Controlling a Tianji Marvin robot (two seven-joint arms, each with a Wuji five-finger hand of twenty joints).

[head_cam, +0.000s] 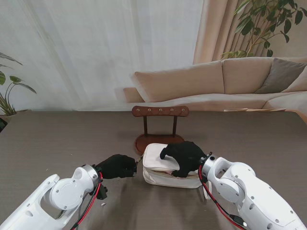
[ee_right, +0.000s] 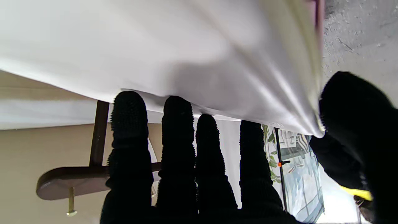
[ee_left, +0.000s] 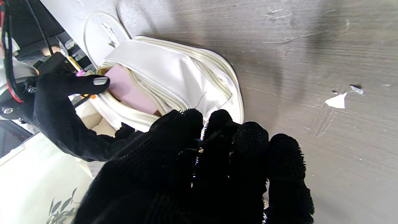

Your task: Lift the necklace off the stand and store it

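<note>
The wooden stand (head_cam: 160, 125) sits on the bench (head_cam: 53, 139) farther from me than the white pouch (head_cam: 158, 173), and its pegs carry nothing that can be made out; no necklace is visible on it. The necklace itself cannot be located with certainty: the left wrist view shows only a fine thread-like strand at the pouch mouth beside the fingertips, too thin to identify. The right hand (head_cam: 183, 157) lies on top of the pouch, fingers spread over its upper flap and thumb at the edge, gripping the fabric and holding the mouth up. The left hand (head_cam: 116, 166) is at the pouch's left end, fingers drawn together at the opening; whether they pinch the chain or the zip pull cannot be told. The pink lining (ee_left: 130, 90) shows through the gap, so the pouch is not yet closed. Judged stage: late, storing or closing. Risks: if the chain lies across the zip line, closing would snag or trap it; a pull from the left hand without firm restraint from the right could drag the light pouch along the bench; releasing the flap early could let the mouth collapse and spill the chain.
</note>
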